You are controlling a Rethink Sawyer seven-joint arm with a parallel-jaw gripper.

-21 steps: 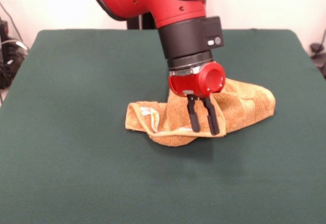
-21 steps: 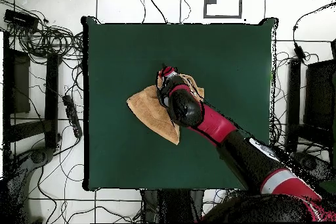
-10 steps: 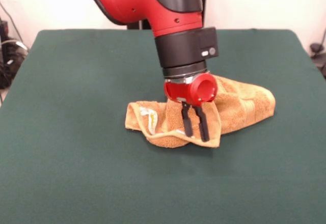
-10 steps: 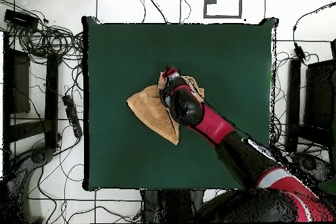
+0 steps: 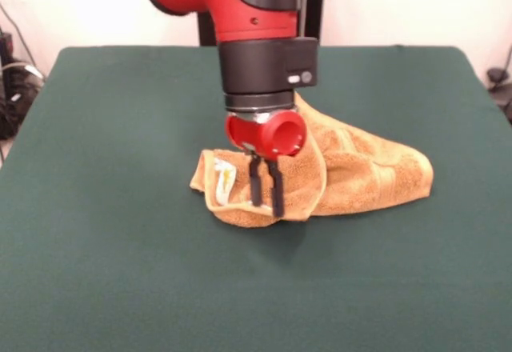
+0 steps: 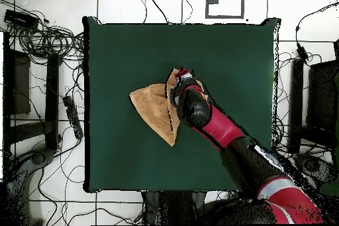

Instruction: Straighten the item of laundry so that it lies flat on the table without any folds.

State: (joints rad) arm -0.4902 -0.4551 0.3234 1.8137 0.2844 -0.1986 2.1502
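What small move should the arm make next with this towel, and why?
Probably keep drawing the towel's edge sideways, low over the table. The end effector is open at a fold of the towel, which lies bunched and doubled over, not flat.

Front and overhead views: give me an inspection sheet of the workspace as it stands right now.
Surface: green table, no damage seen.
Job's things: orange towel near the middle, bunched, folded over itself; white label showing at its one end.
Clutter: nothing seen on the table.
Hand: hand down at the towel's front fold, fingers apart; grip on cloth cannot be confirmed.
Cables: tangled cables on the floor beside the table.
Surroundings: tiled floor, dark equipment along both sides.
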